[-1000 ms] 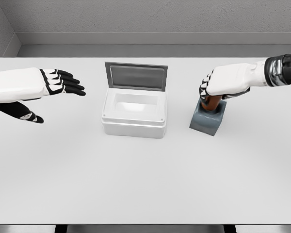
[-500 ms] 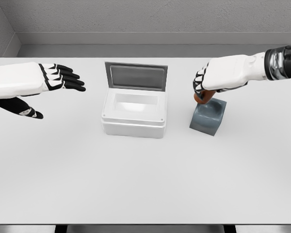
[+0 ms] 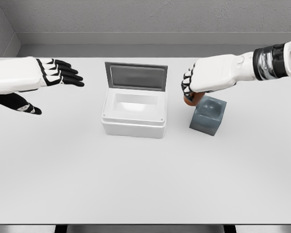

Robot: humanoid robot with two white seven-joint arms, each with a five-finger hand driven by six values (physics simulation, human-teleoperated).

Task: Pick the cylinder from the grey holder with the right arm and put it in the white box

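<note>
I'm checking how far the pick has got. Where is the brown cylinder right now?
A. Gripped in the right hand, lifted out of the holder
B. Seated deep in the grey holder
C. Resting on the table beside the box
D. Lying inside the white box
A: the right hand is closed around the cylinder, which hangs beside the top left of the grey holder, whose hollow is empty, short of the white box.

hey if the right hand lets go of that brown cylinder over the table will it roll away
Probably yes: the cylinder looks round and smooth, so on its side it could roll across the flat table. It seems rigid in the right hand.
</note>
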